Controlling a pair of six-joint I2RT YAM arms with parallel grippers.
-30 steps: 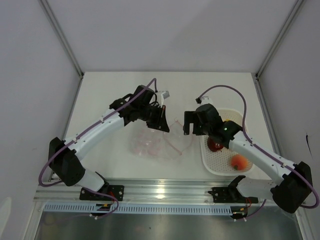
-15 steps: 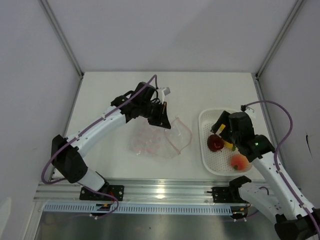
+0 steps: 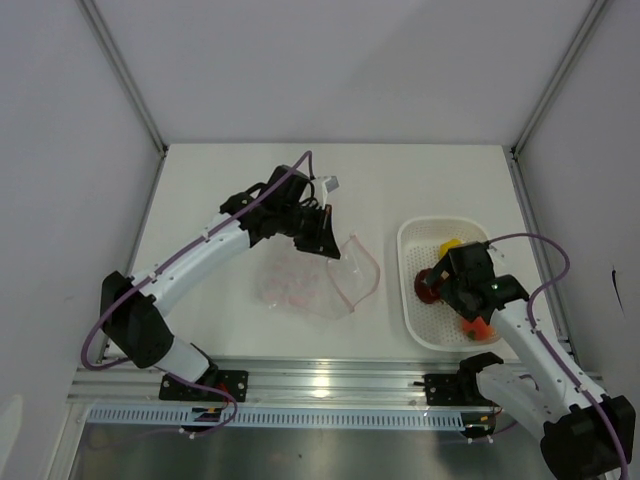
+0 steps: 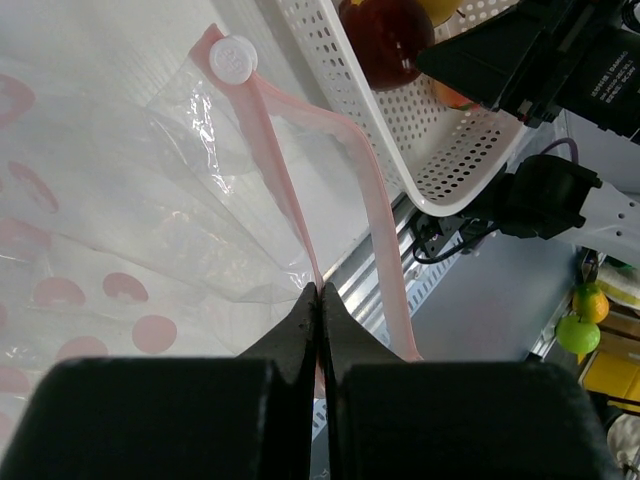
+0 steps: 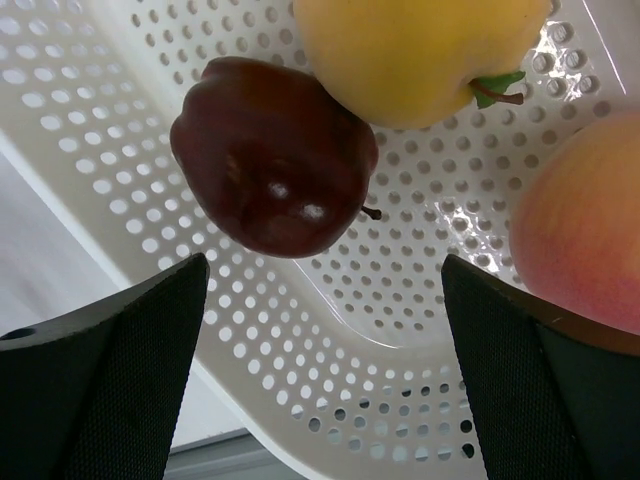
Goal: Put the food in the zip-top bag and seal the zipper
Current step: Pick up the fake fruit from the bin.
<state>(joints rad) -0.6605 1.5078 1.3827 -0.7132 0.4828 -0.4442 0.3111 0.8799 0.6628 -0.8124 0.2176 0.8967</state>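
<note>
- Left pincer (image 4: 318, 298) is clamped shut on the zipper (image 4: 285, 190). It lifts one lip of the zip-top bag (image 3: 300, 285), so the mouth gapes toward the right.
- Right pincer (image 5: 322, 265) hangs spread wide over the dark red fruit (image 5: 270, 155), gripping nothing.
- Progress: early, by my reading. No food shows inside the bag. Every piece on the tabletop lies in the white basket (image 3: 408, 310) on the right. Filling and sealing are both left.
- Count: one bag, one basket and three pieces seen on the table, namely the dark red fruit, one yellow fruit (image 5: 420, 50) and one orange-red fruit (image 5: 590, 220). No fourth piece is visible there.
</note>
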